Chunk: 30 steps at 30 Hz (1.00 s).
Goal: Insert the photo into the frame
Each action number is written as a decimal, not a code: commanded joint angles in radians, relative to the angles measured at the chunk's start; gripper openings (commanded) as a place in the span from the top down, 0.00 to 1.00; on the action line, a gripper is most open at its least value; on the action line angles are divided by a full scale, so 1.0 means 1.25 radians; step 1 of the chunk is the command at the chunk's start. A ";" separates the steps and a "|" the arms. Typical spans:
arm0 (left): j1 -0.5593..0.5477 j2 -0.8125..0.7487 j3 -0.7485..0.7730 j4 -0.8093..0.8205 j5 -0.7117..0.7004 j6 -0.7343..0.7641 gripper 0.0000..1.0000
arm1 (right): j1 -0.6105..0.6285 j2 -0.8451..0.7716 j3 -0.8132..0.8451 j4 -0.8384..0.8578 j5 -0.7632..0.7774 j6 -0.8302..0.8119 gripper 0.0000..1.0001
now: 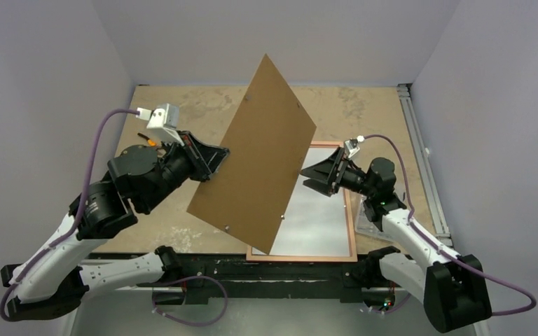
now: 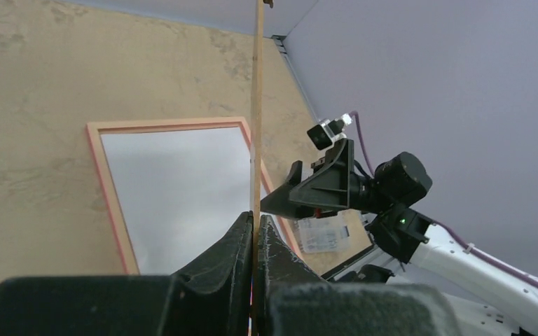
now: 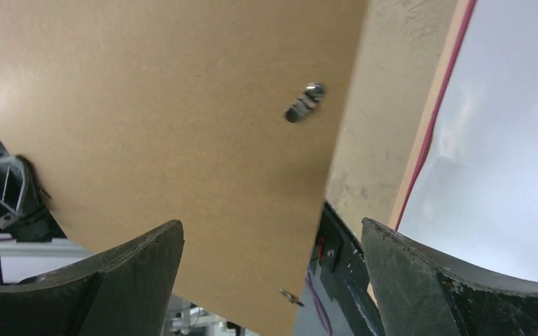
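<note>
The brown backing board hangs tilted in the air over the table's middle. My left gripper is shut on its left edge. The left wrist view shows the board edge-on, clamped in the left gripper. The frame lies flat on the table beneath and to the right, a pale glossy surface filling it. The photo's picture side shows nowhere. My right gripper hovers open by the board's right edge, over the frame. From the right wrist, the board and frame border lie beyond the open right gripper.
A small clear packet with a label lies right of the frame, under the right arm. A metal rail runs along the table's right edge. Grey walls close in three sides. Small metal clips sit on the board.
</note>
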 commanded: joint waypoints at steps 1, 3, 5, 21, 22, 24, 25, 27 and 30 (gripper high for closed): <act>0.003 -0.018 -0.040 0.248 0.035 -0.112 1.00 | 0.036 0.000 -0.030 0.212 0.008 0.052 0.02; 0.003 -0.025 -0.061 0.280 0.029 -0.130 1.00 | 0.042 0.024 -0.049 0.264 0.015 0.074 0.03; 0.004 -0.031 -0.075 0.292 0.017 -0.143 1.00 | 0.042 0.045 -0.069 0.351 0.012 0.115 0.04; 0.005 -0.118 -0.208 0.256 -0.093 -0.228 1.00 | 0.043 0.116 -0.035 0.795 -0.016 0.381 0.38; 0.005 -0.123 -0.214 0.246 -0.102 -0.228 1.00 | 0.043 0.105 -0.028 0.776 -0.018 0.377 0.45; 0.005 -0.133 -0.221 0.218 -0.119 -0.237 1.00 | 0.042 0.078 -0.016 0.711 -0.022 0.351 0.60; 0.005 -0.138 -0.227 0.204 -0.125 -0.244 1.00 | 0.043 0.063 -0.009 0.672 -0.024 0.335 0.66; 0.005 -0.147 -0.243 0.195 -0.132 -0.257 1.00 | 0.043 0.036 0.005 0.605 -0.026 0.300 0.75; 0.005 -0.163 -0.268 0.180 -0.140 -0.278 1.00 | 0.043 0.008 0.025 0.524 -0.022 0.269 0.85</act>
